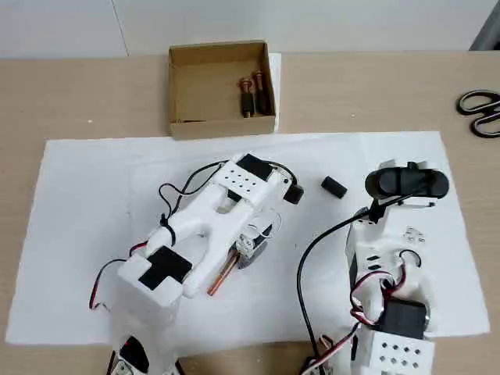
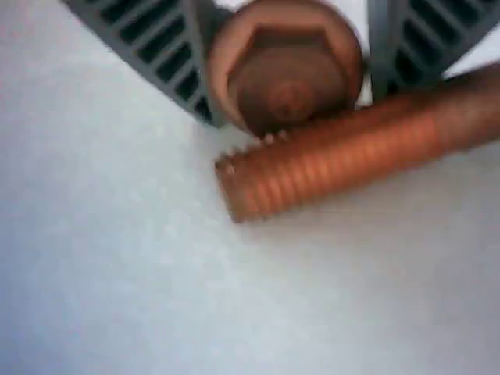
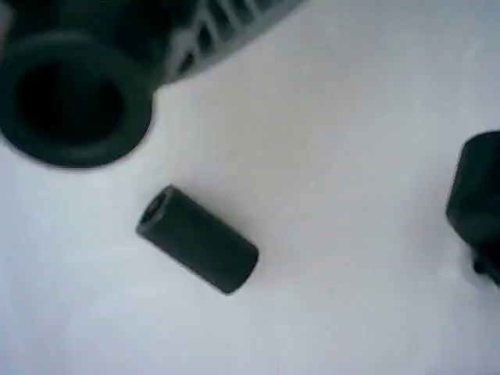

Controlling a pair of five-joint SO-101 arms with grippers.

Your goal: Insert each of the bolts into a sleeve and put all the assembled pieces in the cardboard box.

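- Holding a bolt, the left gripper (image 2: pixel 285 43) stands over the middle of the paper sheet (image 1: pixel 86 234). Its ribbed fingers (image 2: pixel 148 47) are clenched on both sides of the held bolt (image 2: pixel 285 82).
- The held bolt shows its hexagon head to the wrist camera, so I judge that its thread end points away, toward the sheet.
- The right gripper (image 3: pixel 90 82) is at the right side of the sheet. It seems to be grasping the held sleeve (image 3: pixel 74 105), whose bore is open toward its own camera.
- The coming move, as I judge it, turns on these two axes: the thread end and the bore must come onto one line. For now the two grippers are well apart, one left of the other.
- The loose sleeve (image 1: pixel 333 186) lies on its side on the sheet between the arms, nearer to the right arm.
- The loose bolt (image 1: pixel 223 275) lies just beside the left gripper on its near side. Its long axis runs from near-left to far-right.
- The cardboard box (image 1: pixel 183 86) stands at the far edge of the sheet, with two assembled pieces (image 1: pixel 251 92) along its right wall.
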